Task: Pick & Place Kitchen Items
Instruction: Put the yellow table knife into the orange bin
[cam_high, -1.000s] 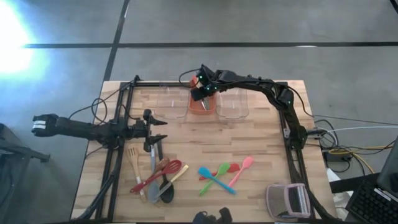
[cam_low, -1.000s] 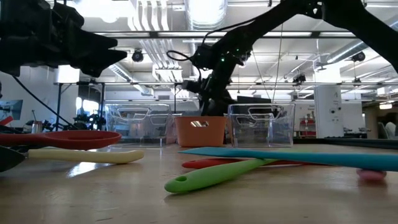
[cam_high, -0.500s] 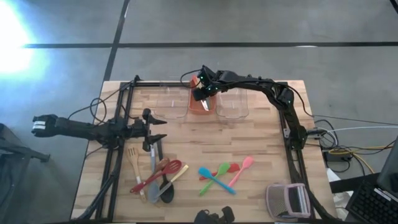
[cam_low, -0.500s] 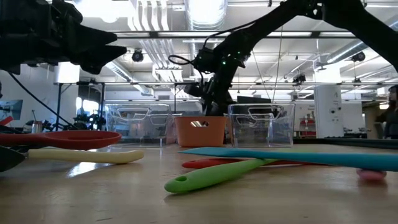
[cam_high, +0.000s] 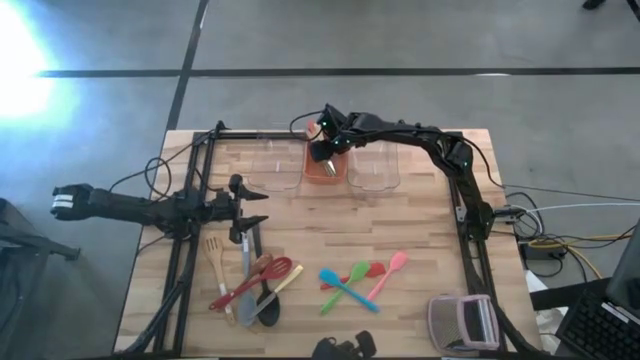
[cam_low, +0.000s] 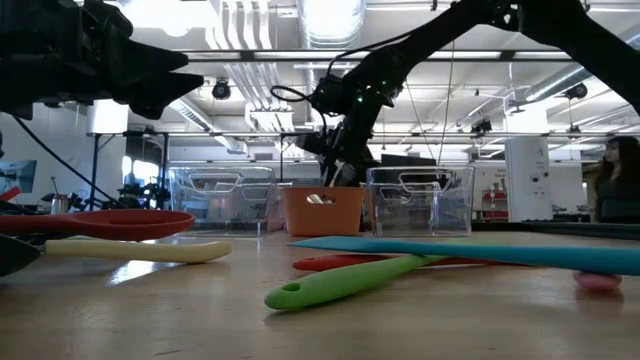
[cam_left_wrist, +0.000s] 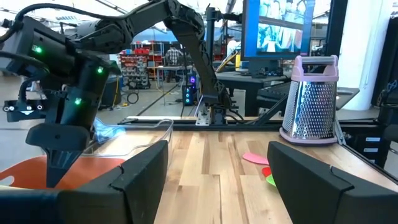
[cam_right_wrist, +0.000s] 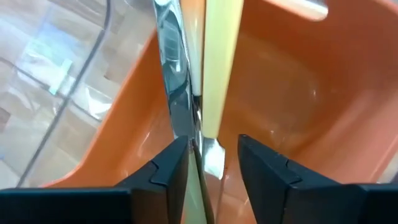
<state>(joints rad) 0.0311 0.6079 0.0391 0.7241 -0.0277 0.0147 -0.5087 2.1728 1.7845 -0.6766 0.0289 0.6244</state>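
My right end effector (cam_high: 321, 156) hangs over the orange bin (cam_high: 324, 170) at the table's (cam_high: 420, 225) far edge, between two clear bins. Its fingers stand slightly parted around a pale stick (cam_right_wrist: 219, 68) and a shiny utensil (cam_right_wrist: 176, 87) that stand up out of the bin; I cannot tell whether they grip. My left end effector (cam_high: 250, 208) waits wide open above the large spoons and spatulas (cam_high: 250, 285). Small coloured spoons (cam_high: 358, 282) lie nearby.

Glare whitens the overhead view's left edge; low foreground blurred.
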